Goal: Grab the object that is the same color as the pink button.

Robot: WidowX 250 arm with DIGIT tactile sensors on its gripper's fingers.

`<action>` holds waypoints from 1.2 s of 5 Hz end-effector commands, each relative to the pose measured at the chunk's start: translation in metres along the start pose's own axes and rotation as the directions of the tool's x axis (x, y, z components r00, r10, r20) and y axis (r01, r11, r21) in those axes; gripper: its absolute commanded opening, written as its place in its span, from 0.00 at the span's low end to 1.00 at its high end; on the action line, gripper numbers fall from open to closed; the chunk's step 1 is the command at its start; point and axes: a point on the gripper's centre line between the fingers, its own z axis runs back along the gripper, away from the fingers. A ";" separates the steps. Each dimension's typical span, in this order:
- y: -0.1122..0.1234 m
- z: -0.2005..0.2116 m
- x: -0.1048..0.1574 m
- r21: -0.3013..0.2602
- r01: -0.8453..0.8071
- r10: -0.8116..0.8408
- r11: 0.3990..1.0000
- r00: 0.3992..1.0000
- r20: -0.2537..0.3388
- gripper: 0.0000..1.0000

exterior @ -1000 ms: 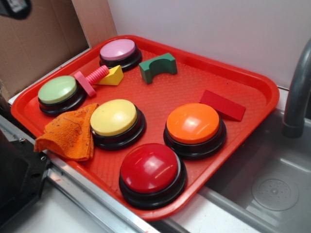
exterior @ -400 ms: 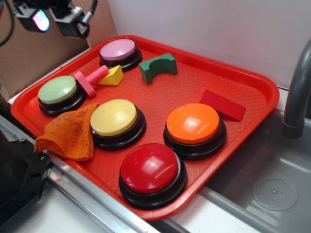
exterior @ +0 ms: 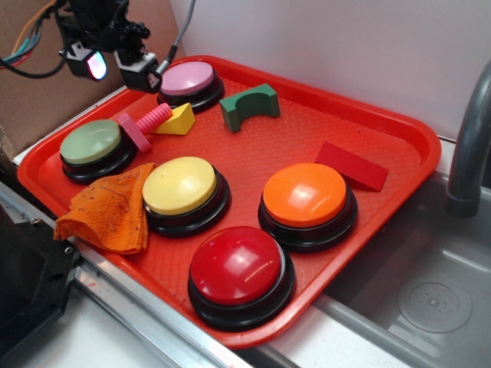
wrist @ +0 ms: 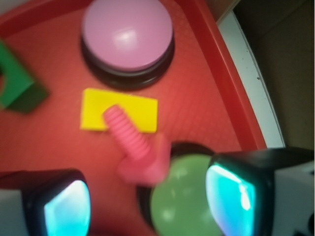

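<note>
Red plastic tray (exterior: 399, 126) held five dome buttons, blocks and an orange rag (exterior: 107, 208). Small pink plastic bolt (exterior: 142, 124) lay at far left, shaft tip resting on the yellow wedge block (exterior: 176, 120), head touching the green-topped button (exterior: 93, 146), near the pink-topped round button (exterior: 188, 81). Tray sat beside a steel sink (exterior: 430, 291). Gripper (exterior: 119, 67) hovered over the far-left corner, fingers (wrist: 59, 204) apart, holding nothing.

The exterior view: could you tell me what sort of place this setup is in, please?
Probably a toy kitchen sink counter used as a robot test bench: a grey faucet over a sink basin, a red tray of push buttons, and cardboard behind.
</note>
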 end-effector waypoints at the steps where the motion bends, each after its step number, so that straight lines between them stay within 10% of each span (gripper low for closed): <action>1: -0.002 -0.019 0.016 0.022 0.030 -0.030 0.999 0.999 0.012 1.00; 4: -0.011 -0.049 0.012 0.046 0.099 -0.097 0.994 0.994 -0.051 1.00; 5: -0.011 -0.053 0.012 0.064 0.091 -0.088 0.994 0.995 -0.049 0.82; 6: -0.010 -0.054 0.011 0.076 0.101 -0.097 0.992 0.994 -0.054 0.00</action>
